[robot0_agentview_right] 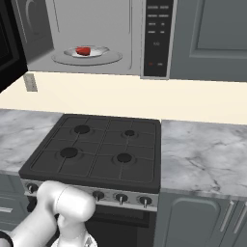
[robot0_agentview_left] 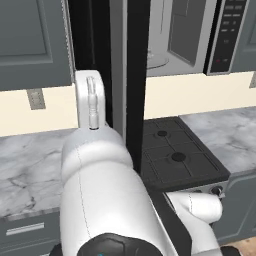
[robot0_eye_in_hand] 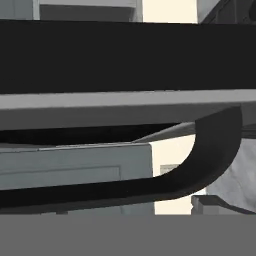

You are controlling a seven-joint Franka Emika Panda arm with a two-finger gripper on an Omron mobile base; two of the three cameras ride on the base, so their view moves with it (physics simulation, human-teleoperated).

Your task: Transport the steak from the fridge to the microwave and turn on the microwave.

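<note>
The steak (robot0_agentview_right: 83,50) lies on a plate (robot0_agentview_right: 98,52) on the microwave (robot0_agentview_right: 91,36) turntable, far left above the stove (robot0_agentview_right: 96,149). Small, soft and likely slippery (raw meat), it suits a grip across its middle. The gripper's jaws are spread, holding nothing.

left base view looks forward from behind the arm, close on the microwave (robot0_agentview_left: 200,35) door edge. right base view faces the stove (robot0_agentview_right: 99,149) and the same microwave from the other side. hand view sits hard against the dark door handle (robot0_eye_in_hand: 200,160).
</note>
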